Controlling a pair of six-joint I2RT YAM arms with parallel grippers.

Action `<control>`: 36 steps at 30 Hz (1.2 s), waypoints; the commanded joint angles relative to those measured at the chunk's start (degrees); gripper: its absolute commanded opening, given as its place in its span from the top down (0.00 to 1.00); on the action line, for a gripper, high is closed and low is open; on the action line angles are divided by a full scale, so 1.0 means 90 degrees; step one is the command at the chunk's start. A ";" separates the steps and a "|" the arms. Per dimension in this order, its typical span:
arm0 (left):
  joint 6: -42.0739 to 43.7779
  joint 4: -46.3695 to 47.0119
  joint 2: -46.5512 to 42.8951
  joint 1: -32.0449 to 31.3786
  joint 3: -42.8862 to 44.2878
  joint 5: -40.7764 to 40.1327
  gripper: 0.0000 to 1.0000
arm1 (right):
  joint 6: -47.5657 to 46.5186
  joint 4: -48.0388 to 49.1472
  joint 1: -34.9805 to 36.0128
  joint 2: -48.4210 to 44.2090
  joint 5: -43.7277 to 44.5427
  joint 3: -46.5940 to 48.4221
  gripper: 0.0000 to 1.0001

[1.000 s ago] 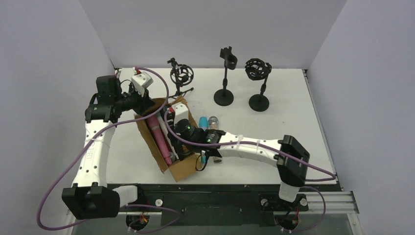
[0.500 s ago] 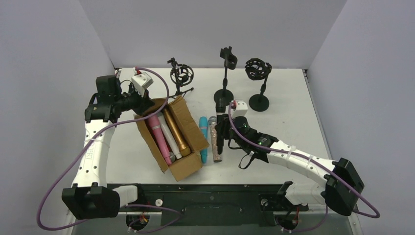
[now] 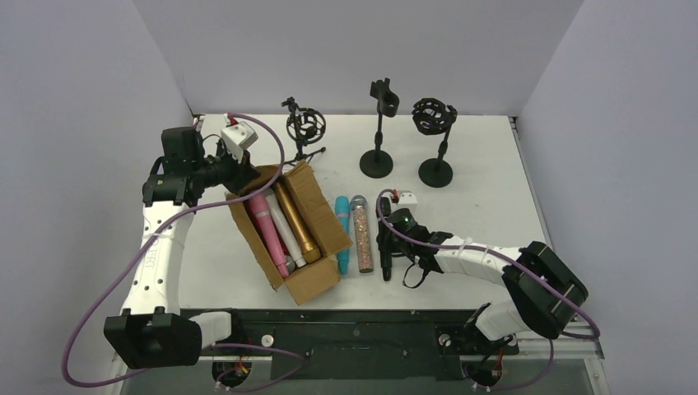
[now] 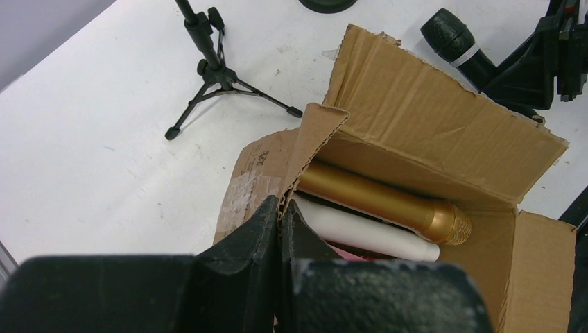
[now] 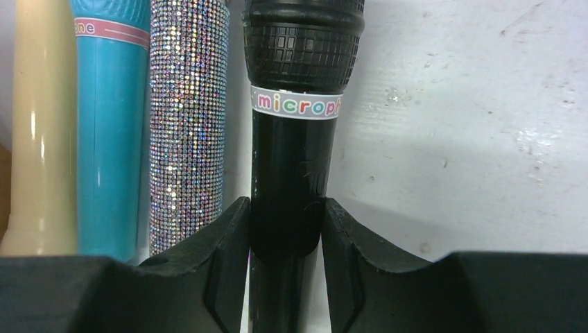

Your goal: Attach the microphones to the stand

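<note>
Gripping a slim black plastic stick microphone (image 5: 290, 146) partway down its handle, the right gripper (image 5: 283, 205) has its jaws at a moderate gap, both pads pressed against the barrel just below the printed white band. The microphone lies flat on the white worktop (image 3: 494, 181), on the right side of the open brown cardboard box (image 3: 311, 284). A glitter-covered microphone (image 3: 362, 243) and a teal one (image 3: 342, 234) lie between it and the box.

The black microphone looks like a light, rigid toy with a smooth, round handle. That handle could twist or slide between flat pads if it were tipped quickly. The mid-handle hold seems sensible, because it leaves the lower end free to enter a clip and keeps the wider mesh head clear. The black stands wait on the box's far side, well apart from the microphone.

The left gripper (image 4: 280, 208) is pinched fully together at the box's far-left corner. The torn cardboard edge appears caught between its fingers, apparently steadying the box, which holds gold, cream and pink microphones.
</note>
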 commanded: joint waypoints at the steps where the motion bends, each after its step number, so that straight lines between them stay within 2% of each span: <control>1: -0.0073 0.0235 -0.0241 0.0025 0.0344 0.0208 1.00 | 0.0135 0.0923 -0.0155 0.0233 -0.0215 0.0047 1.00; 4: -0.0085 0.0212 -0.0220 0.0013 0.0357 0.0220 1.00 | 0.0144 0.1059 -0.0339 0.0389 -0.0337 0.0111 0.98; 6: -0.0090 0.0209 -0.0212 0.0012 0.0364 0.0229 1.00 | 0.0120 0.1017 -0.0403 0.0484 -0.0453 0.0243 0.88; 7: -0.0088 0.0212 -0.0210 0.0012 0.0363 0.0229 1.00 | 0.0099 0.0995 -0.0413 0.0523 -0.0492 0.0276 0.77; 9: -0.0094 0.0227 -0.0207 0.0012 0.0353 0.0236 1.00 | 0.0056 0.0881 -0.0431 0.0499 -0.0571 0.0363 0.64; 13: -0.0137 0.0285 -0.0186 0.0014 0.0321 0.0264 1.00 | -0.0025 0.0601 -0.0433 0.0259 -0.0652 0.0444 0.52; 18: -0.0171 0.0362 -0.0181 0.0009 0.0278 0.0272 1.00 | -0.0127 0.0156 -0.0433 -0.0212 -0.0602 0.0609 0.48; 21: -0.0173 0.0371 -0.0190 0.0011 0.0266 0.0292 1.00 | -0.0085 -0.0057 -0.0399 -0.0704 -0.0417 0.0654 0.50; 23: -0.0173 0.0377 -0.0196 0.0012 0.0249 0.0304 1.00 | -0.0058 -0.0269 -0.0227 -0.1184 -0.0232 0.0801 0.54; 26: -0.0206 0.0419 -0.0222 0.0012 0.0210 0.0347 1.00 | -0.0234 -0.0551 0.0518 -0.1677 0.0224 0.1279 0.56; 30: -0.0294 0.0433 -0.0239 0.0012 0.0216 0.0379 1.00 | -0.0454 -0.0881 0.1703 -0.1466 0.0645 0.2265 0.57; 36: -0.0470 0.0513 -0.0294 0.0039 0.0174 0.0414 1.00 | -0.1015 -0.1063 0.3002 -0.0022 0.0906 0.3755 0.56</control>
